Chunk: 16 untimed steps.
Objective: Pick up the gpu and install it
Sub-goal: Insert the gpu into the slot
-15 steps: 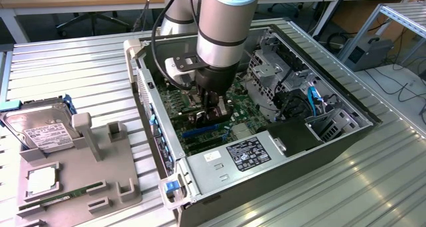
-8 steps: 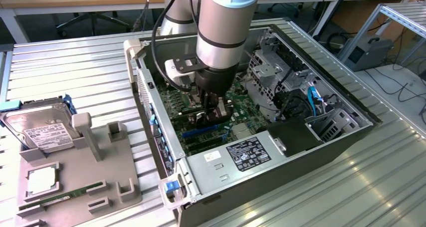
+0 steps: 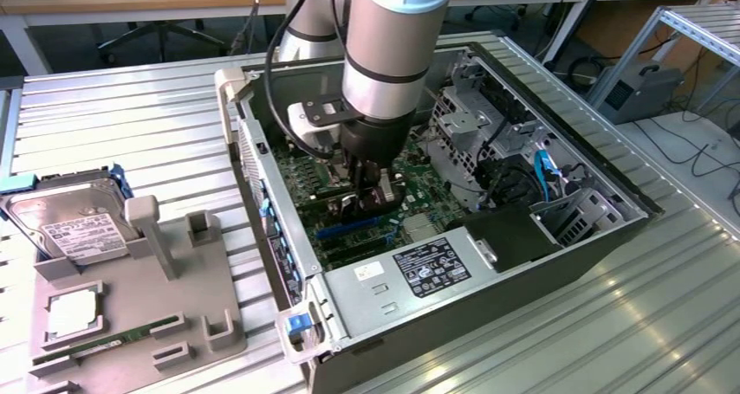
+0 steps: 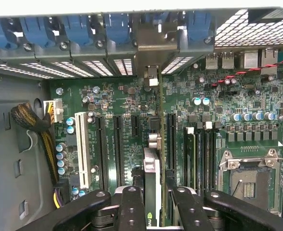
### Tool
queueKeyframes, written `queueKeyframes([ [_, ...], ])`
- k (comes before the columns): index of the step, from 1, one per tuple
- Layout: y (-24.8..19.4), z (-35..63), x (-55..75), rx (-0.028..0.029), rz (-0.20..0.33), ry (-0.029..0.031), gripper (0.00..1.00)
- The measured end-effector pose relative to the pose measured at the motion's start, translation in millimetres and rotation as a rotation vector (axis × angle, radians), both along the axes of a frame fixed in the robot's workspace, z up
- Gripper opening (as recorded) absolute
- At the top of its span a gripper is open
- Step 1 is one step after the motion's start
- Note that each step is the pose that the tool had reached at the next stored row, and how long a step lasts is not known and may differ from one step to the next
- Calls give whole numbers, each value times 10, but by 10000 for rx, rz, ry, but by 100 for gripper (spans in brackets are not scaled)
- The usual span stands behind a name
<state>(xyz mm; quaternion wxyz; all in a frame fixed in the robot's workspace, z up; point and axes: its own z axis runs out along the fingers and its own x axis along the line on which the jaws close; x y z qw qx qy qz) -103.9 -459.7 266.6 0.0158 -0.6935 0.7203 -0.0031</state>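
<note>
My gripper [image 3: 370, 193] is down inside the open computer case [image 3: 347, 283], shut on the gpu [image 3: 360, 209]. In the wrist view the gpu [image 4: 152, 179] shows edge-on as a thin dark card between my two black fingers [image 4: 132, 208]. It stands upright over the green motherboard [image 4: 117, 98], in line with the long black expansion slots [image 4: 170, 139]. Its pale metal bracket [image 4: 153, 45] reaches the row of rear slot openings, among the blue latches [image 4: 79, 28]. I cannot tell whether the card's edge sits in a slot or hovers just above it.
A grey holder tray [image 3: 162, 281] at the exterior view's left carries a silver hard drive [image 3: 75, 231], a processor [image 3: 69, 313] and a green memory stick [image 3: 110, 338]. Inside the case are drive cages [image 3: 463, 121], a power supply [image 3: 434, 268], a yellow-black cable bundle [image 4: 35, 126] and the processor socket [image 4: 250, 180].
</note>
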Motion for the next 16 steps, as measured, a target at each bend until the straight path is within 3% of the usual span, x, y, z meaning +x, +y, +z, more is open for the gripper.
queueKeyframes([
  [1,0,0,0,0,0,0,27],
  [2,0,0,1,-1,1,225,27],
  [3,0,-11,1,20,1,323,27],
  [6,0,-77,1,14,1,326,27],
  [16,0,-78,0,26,244,324,27],
])
